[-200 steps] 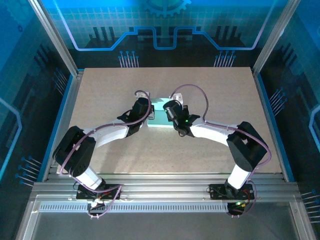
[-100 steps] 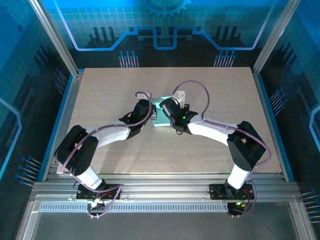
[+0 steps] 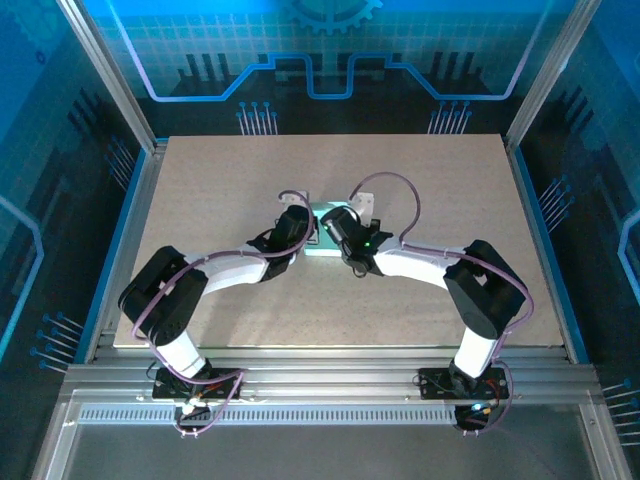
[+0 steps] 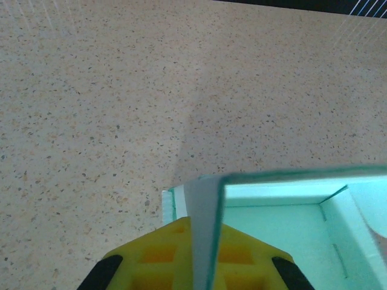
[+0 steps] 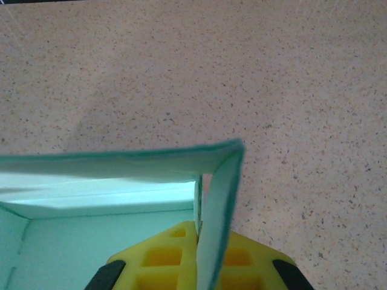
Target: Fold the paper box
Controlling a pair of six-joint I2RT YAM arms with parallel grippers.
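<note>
Paper box [image 4: 272, 223] part-folded, walls raised, left fingers [image 4: 162, 255] and right fingers [image 5: 162, 258] each clamped on a wall

Robot lab cell: aluminium frame [image 3: 320, 385], circuit-print blue walls [image 3: 330, 50].

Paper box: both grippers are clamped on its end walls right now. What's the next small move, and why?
The left gripper and right gripper are each shut on an upright end wall of the paper box, with the long wall between them bent at both corners. So I'd probably nudge both a little toward each other to sharpen those creases before letting go.
</note>
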